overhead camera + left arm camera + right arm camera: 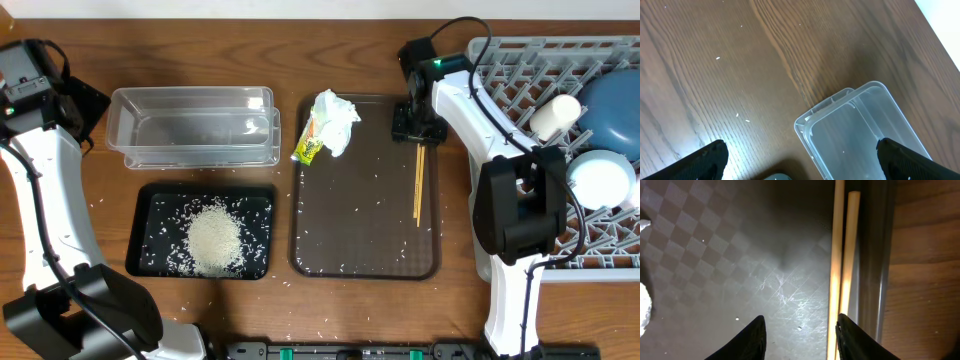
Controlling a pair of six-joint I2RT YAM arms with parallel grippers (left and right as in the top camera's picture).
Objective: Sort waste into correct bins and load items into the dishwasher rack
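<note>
Hovering low over the far end of the brown serving tray (350, 225), our right gripper (800, 335) has its jaws partly apart, with the chopsticks between them and nothing held. The pair of wooden chopsticks (842, 255) lies just inside the finger on the rim side, close against the tray's raised edge. We judge them light, stiff and thin, likely to roll or split apart, so we would pinch both together across their width near the end and lift clear of the edge. The crumpled tissue (335, 118) and the wrapper (309, 148) sit touching at the tray's far left corner. Both look soft and nearly weightless, so any fold offers a hold. Our left gripper (807, 161) hangs wide open and empty over the table beside the clear tub (860, 135).
</note>
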